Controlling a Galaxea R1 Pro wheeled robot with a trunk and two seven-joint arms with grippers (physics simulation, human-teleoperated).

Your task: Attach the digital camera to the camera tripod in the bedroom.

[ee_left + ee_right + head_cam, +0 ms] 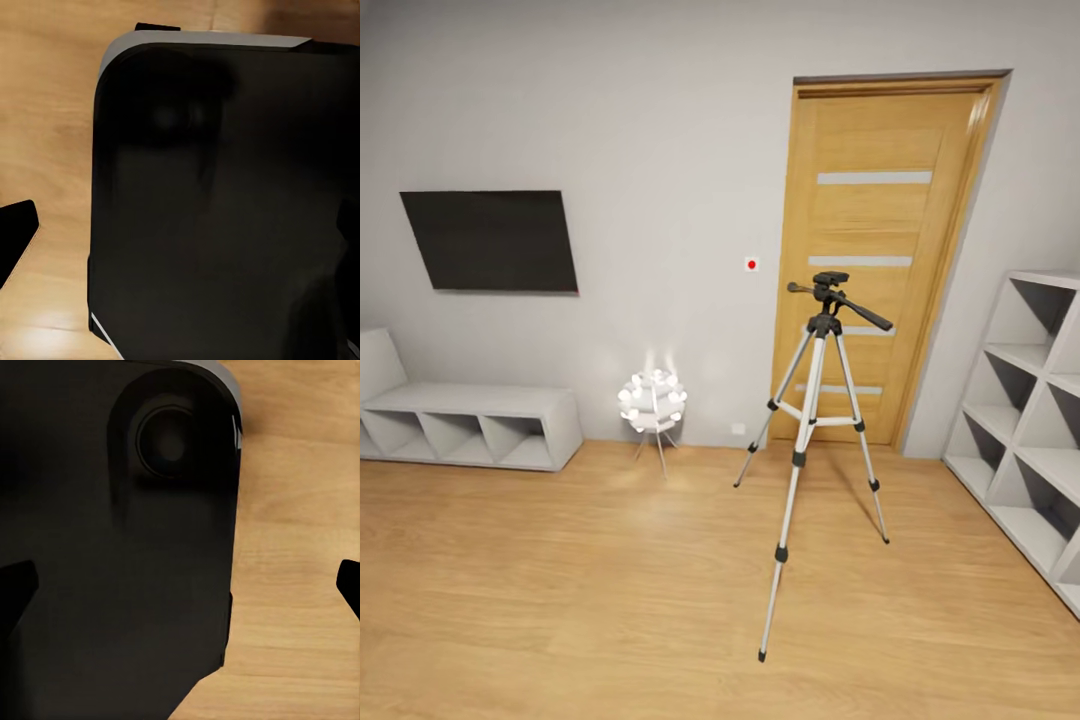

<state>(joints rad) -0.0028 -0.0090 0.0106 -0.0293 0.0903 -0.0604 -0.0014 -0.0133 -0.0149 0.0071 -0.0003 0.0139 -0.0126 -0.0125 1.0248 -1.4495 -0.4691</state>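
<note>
A camera tripod (pixel 812 440) stands on the light wood floor at about two o'clock from centre, before a wooden door (pixel 880 260), its black head bare. This looks like the search stage; the digital camera must first be found and picked up. The right gripper (pixel 180 585) hangs over the robot's dark base (pixel 112 547), fingers spread wide, holding nothing. The left gripper's opening cannot be judged.

Both wrists point down; the right gripper (pixel 180 585) seems spread wide, one left fingertip (pixel 16 240) visible.
</note>
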